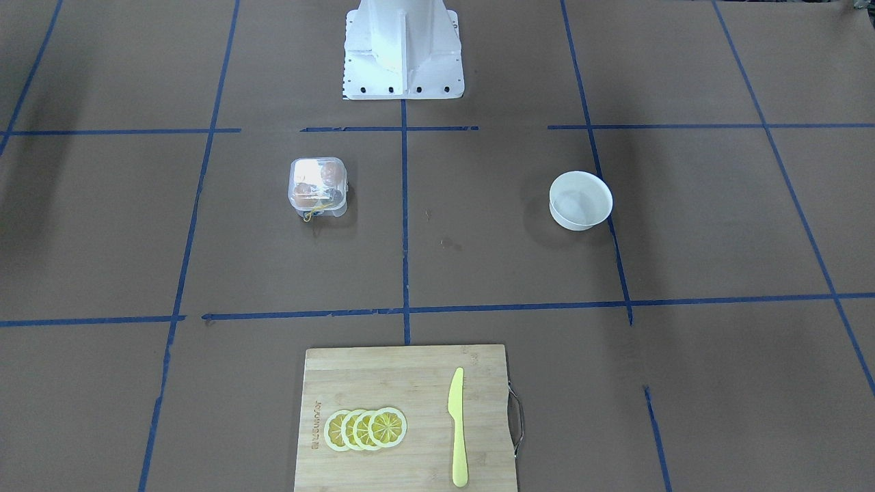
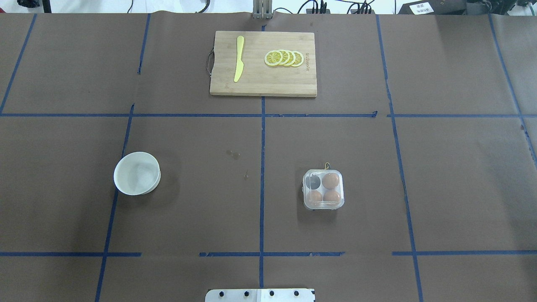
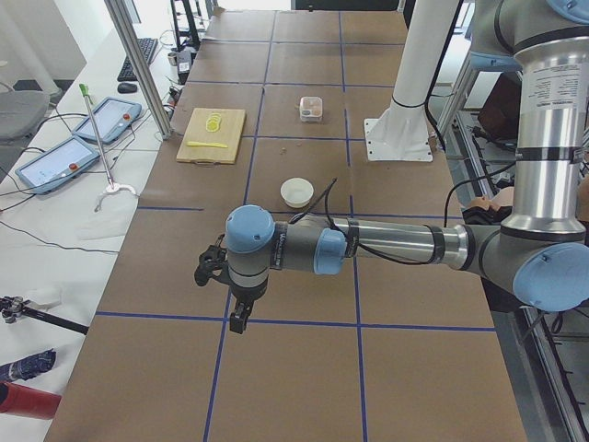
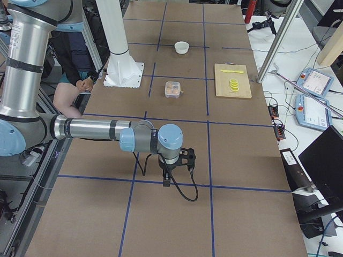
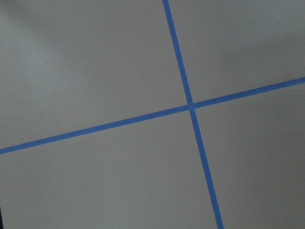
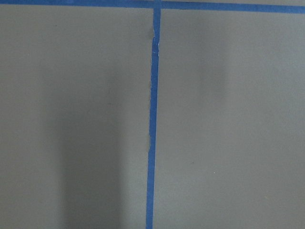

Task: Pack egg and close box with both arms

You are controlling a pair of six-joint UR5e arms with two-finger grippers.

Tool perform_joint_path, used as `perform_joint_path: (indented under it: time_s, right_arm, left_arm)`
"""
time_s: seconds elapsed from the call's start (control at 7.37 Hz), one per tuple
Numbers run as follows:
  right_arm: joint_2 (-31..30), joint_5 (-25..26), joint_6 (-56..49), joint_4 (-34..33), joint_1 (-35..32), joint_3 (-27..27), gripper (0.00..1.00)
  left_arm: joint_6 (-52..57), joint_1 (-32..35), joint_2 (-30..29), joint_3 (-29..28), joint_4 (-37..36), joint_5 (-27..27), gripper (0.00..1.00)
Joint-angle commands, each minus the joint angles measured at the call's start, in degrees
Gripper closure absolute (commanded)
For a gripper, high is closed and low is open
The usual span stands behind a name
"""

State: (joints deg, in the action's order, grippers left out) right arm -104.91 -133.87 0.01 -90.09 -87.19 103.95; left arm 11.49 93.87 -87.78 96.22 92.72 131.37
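The box (image 2: 323, 189) is a small clear carton on the brown table, right of centre in the overhead view, also seen as the box (image 1: 318, 186). Its lid appears to lie down over the cells. Three orange-brown eggs sit inside, one being the egg (image 2: 330, 180); the fourth cell looks dark. Both arms hang far from it, at the table's two ends. The left gripper (image 3: 206, 273) shows only in the exterior left view and the right gripper (image 4: 188, 158) only in the exterior right view, so I cannot tell whether either is open or shut. Both wrist views show only brown paper and blue tape.
A white bowl (image 2: 137, 173) stands left of centre. At the far edge a wooden cutting board (image 2: 263, 84) carries a yellow knife (image 2: 238, 63) and lemon slices (image 2: 284, 58). The white pedestal (image 1: 403, 51) is at the robot's side. A person (image 4: 69, 80) sits beside the table.
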Motion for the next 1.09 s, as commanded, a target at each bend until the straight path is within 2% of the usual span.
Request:
perform_joint_path:
  time_s: [0.0, 0.95]
  right_arm:
    - [0.0, 0.0, -0.1, 0.0, 0.0, 0.0, 0.00]
    - [0.1, 0.0, -0.3, 0.0, 0.0, -0.3, 0.00]
  left_arm:
    - [-0.1, 0.0, 0.6, 0.0, -0.2, 0.0, 0.00]
    - [0.0, -1.5, 3.5, -1.2, -0.5, 0.0, 0.00]
